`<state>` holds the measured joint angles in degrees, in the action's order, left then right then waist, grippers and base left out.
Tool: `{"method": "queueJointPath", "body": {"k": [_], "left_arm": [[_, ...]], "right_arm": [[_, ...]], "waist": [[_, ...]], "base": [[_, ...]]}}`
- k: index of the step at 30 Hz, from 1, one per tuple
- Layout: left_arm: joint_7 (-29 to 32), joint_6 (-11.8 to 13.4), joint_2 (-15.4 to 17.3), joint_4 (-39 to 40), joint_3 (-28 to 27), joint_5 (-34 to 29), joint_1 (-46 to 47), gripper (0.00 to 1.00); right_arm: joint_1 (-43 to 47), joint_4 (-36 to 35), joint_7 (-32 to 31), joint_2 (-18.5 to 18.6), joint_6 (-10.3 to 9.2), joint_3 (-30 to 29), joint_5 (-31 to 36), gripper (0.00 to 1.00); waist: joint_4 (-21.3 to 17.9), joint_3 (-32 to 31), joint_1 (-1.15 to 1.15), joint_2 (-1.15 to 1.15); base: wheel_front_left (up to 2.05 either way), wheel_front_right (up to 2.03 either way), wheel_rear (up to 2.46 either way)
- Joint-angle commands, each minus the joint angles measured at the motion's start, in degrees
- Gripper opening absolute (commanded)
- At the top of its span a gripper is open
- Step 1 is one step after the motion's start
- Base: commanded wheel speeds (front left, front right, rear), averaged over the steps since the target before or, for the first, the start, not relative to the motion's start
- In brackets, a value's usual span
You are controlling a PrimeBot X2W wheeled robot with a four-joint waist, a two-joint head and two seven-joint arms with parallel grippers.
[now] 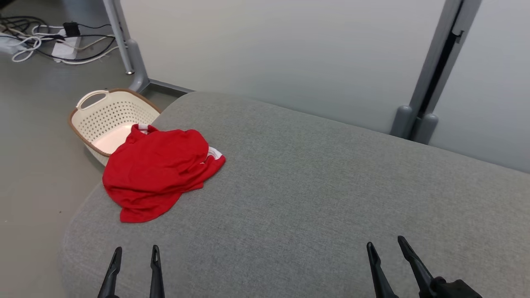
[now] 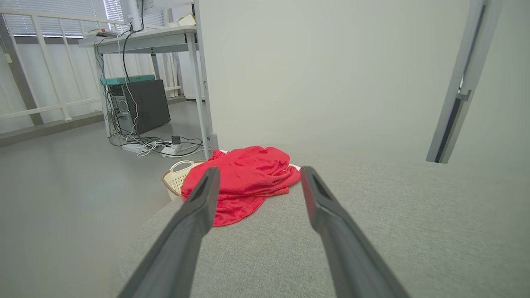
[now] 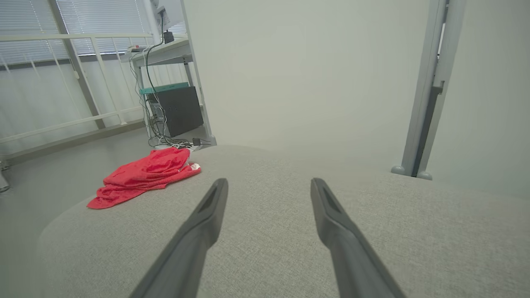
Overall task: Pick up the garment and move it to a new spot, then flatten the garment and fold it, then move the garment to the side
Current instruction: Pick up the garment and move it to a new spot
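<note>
Garment (image 1: pixel 159 169) bunched far left beside basket (image 1: pixel 108 120). Left gripper (image 1: pixel 137 248) and right gripper (image 1: pixel 385 241) wide open, empty; reach left, pinch a thick fold.

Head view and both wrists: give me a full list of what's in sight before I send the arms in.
garment: one, red with white trim, crumpled at the left end of the cushion
cushion: one, grey fabric, spread out before the robot
basket: one, cream with a brown rim, on the floor just beyond the garment
power strip: one, white, on the floor far left among black and white cables
partition wall: pale grey, behind the cushion
post: one, grey, at the wall on the right
desk: one, grey, far left
computer tower: one, black, under the desk
left gripper: one, dark, low left, open, holding nothing
right gripper: one, dark, low right, open, holding nothing
</note>
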<state>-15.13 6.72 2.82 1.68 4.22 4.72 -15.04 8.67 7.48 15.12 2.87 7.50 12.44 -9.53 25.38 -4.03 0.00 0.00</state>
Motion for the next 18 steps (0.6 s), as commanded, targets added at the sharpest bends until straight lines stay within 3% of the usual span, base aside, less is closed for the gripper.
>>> {"method": "queueJointPath", "body": {"k": [1, 9, 14, 18], "left_arm": [[0.00, 0.40, 0.15, 0.56, -0.51, 0.02, -0.13, 1.00], [0.00, 0.70, 0.18, 1.15, -1.38, 1.00, 0.58, 1.00], [0.00, -1.43, 0.35, 0.16, -3.83, -0.15, 5.60, 1.00], [0.01, -3.84, 1.71, -2.36, -6.82, 0.34, 15.49, 1.00]], "right_arm": [[-0.97, 0.22, 0.04, 0.06, -0.03, 0.38, -0.07, 1.00], [-2.68, 1.35, 0.04, 0.08, -0.03, 1.02, 0.76, 1.00], [-1.98, 0.91, 0.04, 1.01, -0.03, -0.02, 1.53, 1.00], [-3.72, 0.10, 0.03, 3.57, -0.03, 0.20, 2.46, 1.00]], "waist": [[1.80, 0.78, 0.00, 0.00], [2.89, 2.16, 0.00, 0.00], [3.09, 3.86, 0.00, 0.00], [1.86, 8.64, 0.00, 0.00]], "base": [[0.00, 0.00, 0.00], [0.00, 0.00, 0.00], [0.00, 0.00, 0.00], [0.00, 0.00, 0.00]]}}
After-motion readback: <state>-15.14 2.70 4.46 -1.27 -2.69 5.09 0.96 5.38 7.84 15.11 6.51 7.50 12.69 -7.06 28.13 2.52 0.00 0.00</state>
